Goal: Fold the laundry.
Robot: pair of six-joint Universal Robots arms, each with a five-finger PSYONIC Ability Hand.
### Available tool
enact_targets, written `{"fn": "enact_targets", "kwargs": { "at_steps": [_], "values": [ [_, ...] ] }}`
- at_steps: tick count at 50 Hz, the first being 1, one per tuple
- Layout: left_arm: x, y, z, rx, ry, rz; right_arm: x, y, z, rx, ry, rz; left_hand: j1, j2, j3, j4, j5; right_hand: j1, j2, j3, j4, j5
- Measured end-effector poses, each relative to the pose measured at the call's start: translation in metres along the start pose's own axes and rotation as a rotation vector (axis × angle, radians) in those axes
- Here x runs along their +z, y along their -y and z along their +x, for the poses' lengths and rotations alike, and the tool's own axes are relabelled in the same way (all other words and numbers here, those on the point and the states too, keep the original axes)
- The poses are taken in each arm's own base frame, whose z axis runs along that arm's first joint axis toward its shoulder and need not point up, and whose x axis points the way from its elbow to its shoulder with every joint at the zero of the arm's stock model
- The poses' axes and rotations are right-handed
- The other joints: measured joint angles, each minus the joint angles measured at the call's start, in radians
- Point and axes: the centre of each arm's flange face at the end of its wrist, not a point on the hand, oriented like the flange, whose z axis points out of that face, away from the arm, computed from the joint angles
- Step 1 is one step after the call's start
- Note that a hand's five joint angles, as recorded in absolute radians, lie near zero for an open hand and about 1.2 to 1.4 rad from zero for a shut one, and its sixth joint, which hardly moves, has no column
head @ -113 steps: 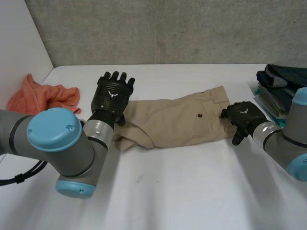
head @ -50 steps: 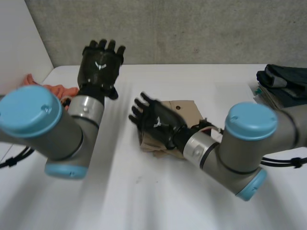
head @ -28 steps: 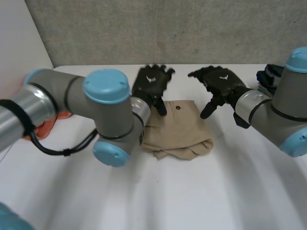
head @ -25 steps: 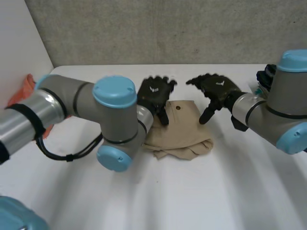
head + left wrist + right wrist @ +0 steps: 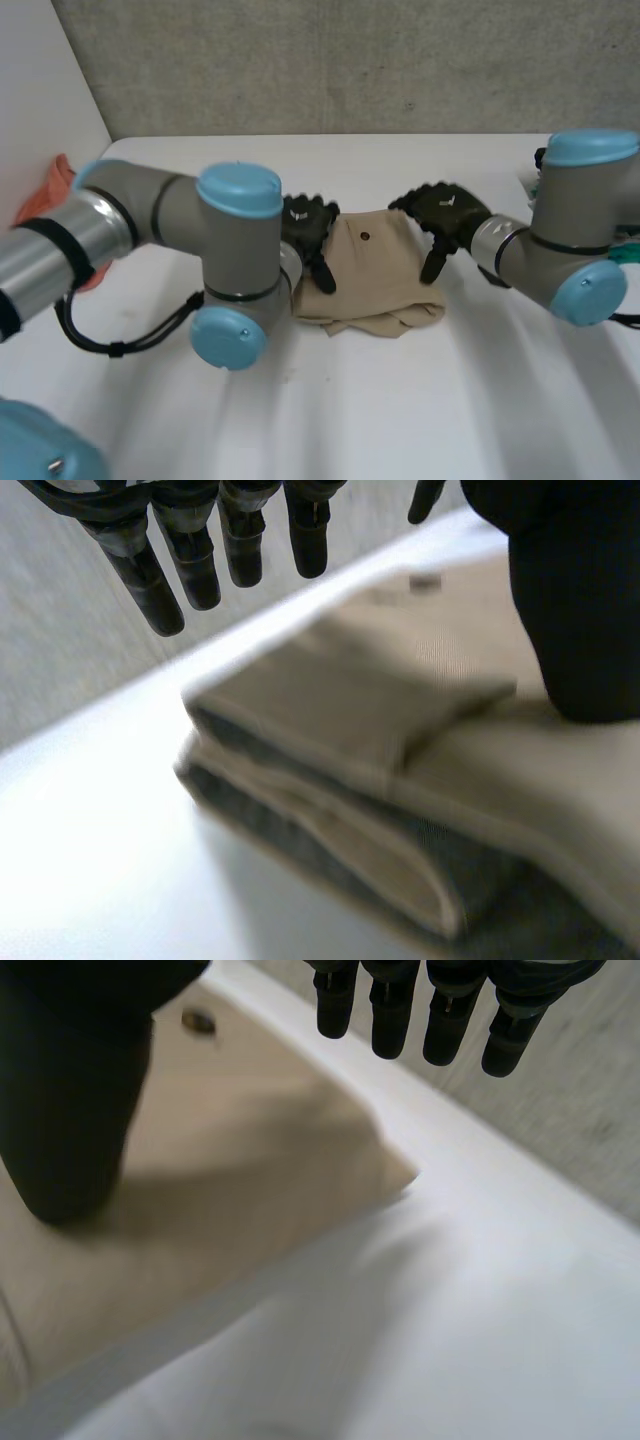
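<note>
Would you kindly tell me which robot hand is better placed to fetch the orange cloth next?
Left, probably. The orange cloth lies at the far left, on the left robot hand's side; the right robot hand sits beyond the folded beige trousers.

Folded trousers (image 5: 372, 268) lie on the table (image 5: 400, 400) at frame centre. Left hand (image 5: 308, 228) is at their left edge, right hand (image 5: 441, 214) at their right edge. Crumpled cloth (image 5: 48, 190) lies at frame left.

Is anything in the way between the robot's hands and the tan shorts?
No, nothing visible. The open left hand and right hand sit at opposite sides of the folded tan shorts, thumbs against the cloth.
</note>
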Motion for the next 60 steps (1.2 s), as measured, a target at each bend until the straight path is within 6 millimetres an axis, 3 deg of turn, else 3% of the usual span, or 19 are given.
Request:
{"fn": "enact_targets", "kwargs": {
  "at_steps": [4,7,12,15,21,27,41,46,47,48,55,60],
  "values": [
    [-0.017,0.037,-0.006,-0.014,0.0,0.091,-0.02,0.024,0.002,-0.039,-0.032,0.068,0.0,0.0,0.0,0.0,-0.001,0.0,0.0,0.0,0.0,0.0],
    [-0.029,0.063,-0.01,-0.022,-0.018,0.164,-0.032,0.027,-0.001,-0.058,-0.055,0.096,0.0,0.0,0.0,0.0,-0.001,0.0,0.0,0.0,0.0,0.0],
    [-0.05,0.104,-0.014,-0.017,-0.143,0.298,-0.052,0.009,-0.021,-0.106,-0.099,0.105,0.0,0.0,0.0,0.0,-0.001,0.0,0.0,0.0,0.0,0.0],
    [-0.057,0.114,-0.014,-0.004,-0.239,0.333,-0.059,-0.007,-0.038,-0.139,-0.098,0.103,0.0,0.0,0.0,0.0,-0.001,0.0,0.0,-0.004,0.0,0.0],
    [-0.069,0.117,-0.006,0.02,-0.471,0.327,-0.065,-0.039,-0.073,-0.206,-0.084,0.155,0.0,0.0,0.0,0.0,-0.001,0.0,0.0,-0.004,0.0,0.0],
    [-0.072,0.111,0.001,0.023,-0.558,0.299,-0.054,-0.052,-0.089,-0.238,-0.082,0.234,0.0,0.0,0.0,0.0,-0.001,0.0,0.0,-0.004,0.0,0.0],
    [-0.067,0.1,0.001,0.015,-0.531,0.267,-0.013,-0.059,-0.09,-0.279,-0.089,0.282,0.0,0.0,0.0,0.0,-0.001,0.005,0.004,0.005,0.009,0.004],
    [-0.067,0.1,0.0,0.015,-0.523,0.27,-0.003,-0.054,-0.088,-0.286,-0.096,0.301,0.0,0.0,0.0,0.0,-0.001,0.507,0.536,0.529,0.53,0.41],
    [-0.066,0.1,0.0,0.015,-0.521,0.271,0.0,-0.051,-0.086,-0.285,-0.1,0.312,0.0,0.0,0.0,0.0,-0.001,0.696,0.801,0.789,0.792,0.602],
    [-0.066,0.1,0.0,0.015,-0.521,0.272,0.001,-0.049,-0.085,-0.284,-0.102,0.318,0.0,0.0,0.0,0.0,-0.001,0.75,0.879,0.87,0.867,0.699],
    [-0.068,0.102,-0.002,0.016,-0.516,0.28,0.009,-0.024,-0.072,-0.252,-0.137,0.393,0.0,0.0,0.0,0.0,-0.001,0.785,0.933,0.947,0.974,0.836],
    [-0.069,0.105,-0.005,0.017,-0.509,0.29,0.011,0.007,-0.056,-0.212,-0.174,0.476,0.0,0.0,0.0,0.0,-0.001,0.787,0.933,0.947,0.974,0.852]
  ]
}}
